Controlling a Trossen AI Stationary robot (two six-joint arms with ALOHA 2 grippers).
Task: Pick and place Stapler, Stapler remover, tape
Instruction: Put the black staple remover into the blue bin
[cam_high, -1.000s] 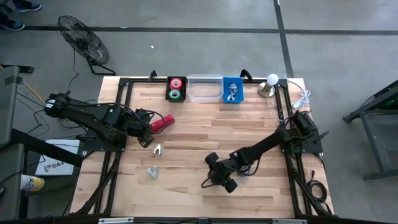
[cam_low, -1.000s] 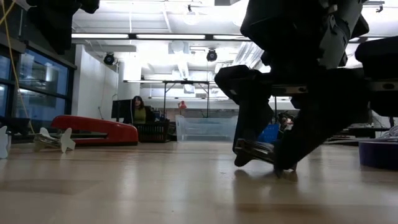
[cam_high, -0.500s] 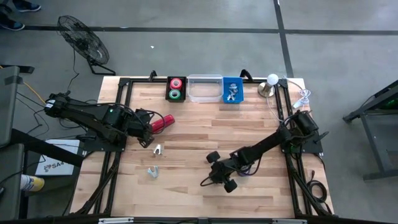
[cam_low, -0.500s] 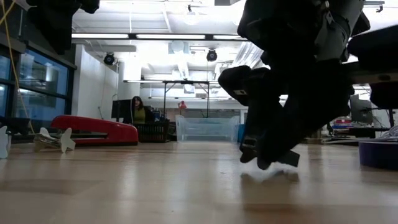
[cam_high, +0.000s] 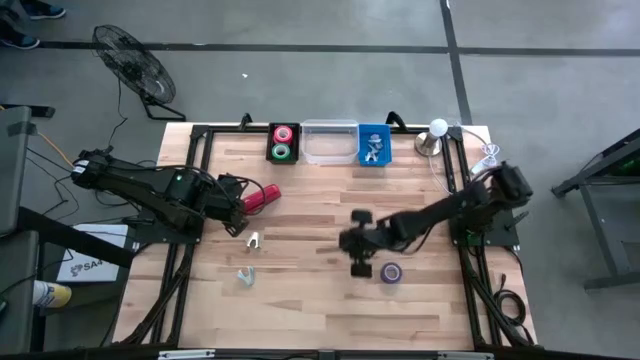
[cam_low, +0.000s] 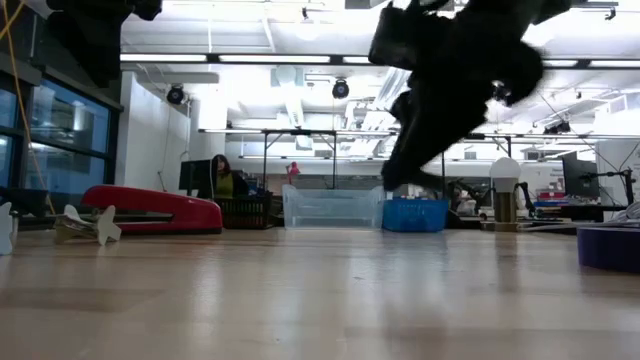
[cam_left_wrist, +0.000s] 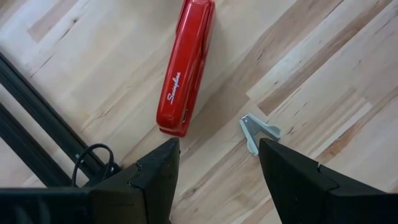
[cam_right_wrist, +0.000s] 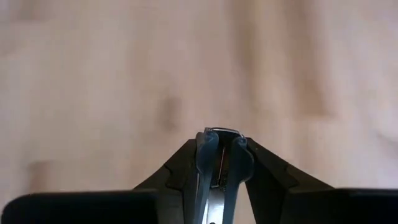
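Observation:
The red stapler (cam_left_wrist: 186, 68) lies flat on the table at the left, also seen in the high view (cam_high: 266, 197). My left gripper (cam_left_wrist: 217, 143) hangs part open well above the table, by its near end, with nothing between the fingers. One pale staple remover (cam_left_wrist: 258, 132) lies next to it, and another (cam_high: 245, 277) lies nearer the front. My right gripper (cam_high: 350, 243) is up over the table's middle, shut on a staple remover (cam_right_wrist: 217, 149). A purple tape roll (cam_high: 391, 272) lies flat on the table near it. My right gripper pinches the staple remover between its two fingers, pressing the two blue-grey handles (cam_right_wrist: 205, 155) together. The remover's metal end (cam_right_wrist: 221, 131) sticks out past the fingertips. The fingers slant down toward the table. The remover is lifted clear of the table.
Along the far edge stand a black bin (cam_high: 283, 155) with a red and a green tape roll, a clear bin (cam_high: 329, 157) and a blue bin (cam_high: 374, 160) with staple removers. A small lamp (cam_high: 436, 135) stands at the far right. Bare wood lies at the front.
My right gripper has shut on the staple remover at the table, then risen and gone toward the far edge, rolling as it went. The remover is lifted clear. The purple tape roll, hidden under the arm before, now shows.

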